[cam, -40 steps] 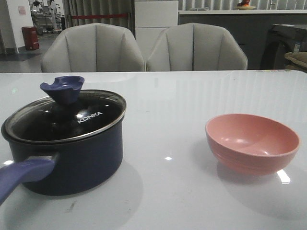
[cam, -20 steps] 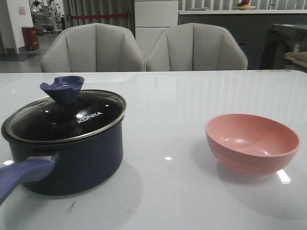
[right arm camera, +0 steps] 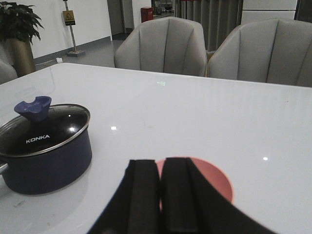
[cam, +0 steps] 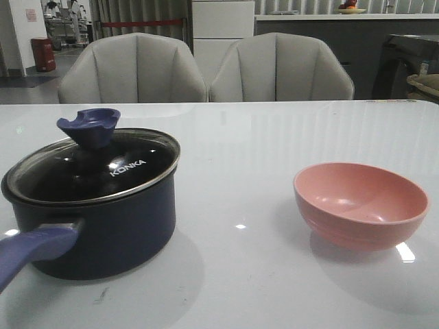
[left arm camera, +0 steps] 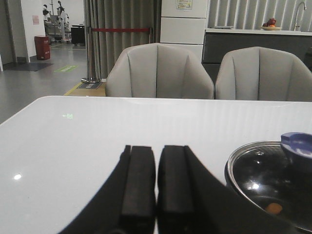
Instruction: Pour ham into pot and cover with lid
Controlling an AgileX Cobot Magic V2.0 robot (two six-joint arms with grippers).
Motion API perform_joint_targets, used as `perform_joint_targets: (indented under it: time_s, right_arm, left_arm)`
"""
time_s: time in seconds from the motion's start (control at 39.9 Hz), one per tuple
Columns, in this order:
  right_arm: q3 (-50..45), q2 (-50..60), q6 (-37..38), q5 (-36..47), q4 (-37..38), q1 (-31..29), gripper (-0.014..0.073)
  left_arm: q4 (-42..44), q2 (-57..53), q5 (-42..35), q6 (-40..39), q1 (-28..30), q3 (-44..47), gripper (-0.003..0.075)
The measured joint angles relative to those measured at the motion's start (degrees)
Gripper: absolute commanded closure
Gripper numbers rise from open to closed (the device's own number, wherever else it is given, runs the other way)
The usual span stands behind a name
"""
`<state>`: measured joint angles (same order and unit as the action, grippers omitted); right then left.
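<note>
The dark navy pot (cam: 103,219) stands at the front left of the white table, its purple-blue handle (cam: 31,253) pointing toward me. The glass lid (cam: 96,168) with "KONKA" lettering and a purple-blue knob (cam: 89,127) sits on it. An orange ham piece (left arm camera: 274,208) shows through the lid in the left wrist view. The pink bowl (cam: 361,204) at the right looks empty. My left gripper (left arm camera: 157,163) is shut and empty, beside the pot (left arm camera: 263,180). My right gripper (right arm camera: 161,170) is shut and empty, in front of the bowl (right arm camera: 214,180). Neither gripper shows in the front view.
Two grey chairs (cam: 134,68) (cam: 281,68) stand behind the table's far edge. The white table (cam: 240,144) stretches between pot and bowl. In the right wrist view the pot (right arm camera: 46,151) stands apart from the bowl.
</note>
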<state>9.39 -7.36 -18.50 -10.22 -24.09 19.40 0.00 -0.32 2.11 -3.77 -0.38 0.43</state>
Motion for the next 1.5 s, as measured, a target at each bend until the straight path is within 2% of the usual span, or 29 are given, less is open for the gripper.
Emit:
perform_joint_targets:
  time_s: [0.88, 0.98, 1.08, 1.3, 1.5]
  right_arm:
    - [-1.48, 0.0, 0.0, 0.46, 0.17, 0.0, 0.0435]
    - [-3.82, 0.0, 0.51, 3.02, 2.71, -1.18, 0.0435]
    - [-6.16, 0.7, 3.5, 6.97, 8.09, -5.18, 0.0435]
    - [-10.77, 5.36, 16.97, 10.22, 20.99, -12.78, 0.0435]
    - [-10.87, 7.88, 21.01, 10.22, 23.06, -15.26, 0.0435]
  left_arm:
    - [0.0, 0.0, 0.0, 0.0, 0.0, 0.0, 0.0607]
    - [0.0, 0.0, 0.0, 0.0, 0.0, 0.0, 0.0607]
    - [0.0, 0.0, 0.0, 0.0, 0.0, 0.0, 0.0607]
    - [0.0, 0.0, 0.0, 0.0, 0.0, 0.0, 0.0607]
    - [0.0, 0.0, 0.0, 0.0, 0.0, 0.0, 0.0607]
